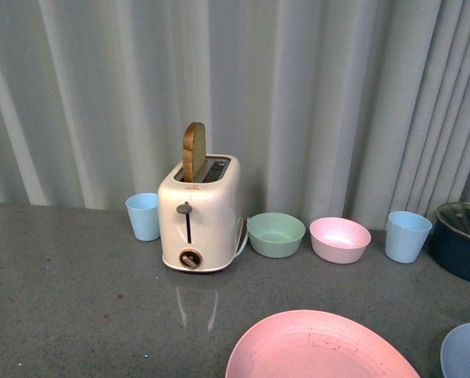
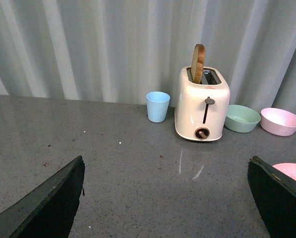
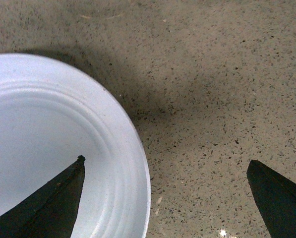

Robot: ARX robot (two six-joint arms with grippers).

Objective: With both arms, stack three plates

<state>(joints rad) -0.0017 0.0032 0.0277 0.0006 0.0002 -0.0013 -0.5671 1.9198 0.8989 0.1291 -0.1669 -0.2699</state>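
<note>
The pink speckled plate [image 1: 317, 350] lies on the grey counter at the front edge of the front view; its edge also shows in the left wrist view [image 2: 292, 172]. The light blue plate [image 1: 467, 352] lies at the front right corner. In the right wrist view it [image 3: 48, 144] fills one side. My right gripper [image 3: 165, 171] is open above the plate's rim, one finger over the plate, the other over bare counter. My left gripper [image 2: 165, 171] is open and empty over bare counter, facing the toaster. The cream plate is out of view. Neither arm shows in the front view.
A cream toaster [image 1: 199, 213] with a bread slice stands at the back. Beside it are a blue cup [image 1: 142, 216], a green bowl [image 1: 275, 234], a pink bowl [image 1: 339, 239], another blue cup [image 1: 407, 235] and a dark lidded pot [image 1: 464, 239]. A curtain hangs behind.
</note>
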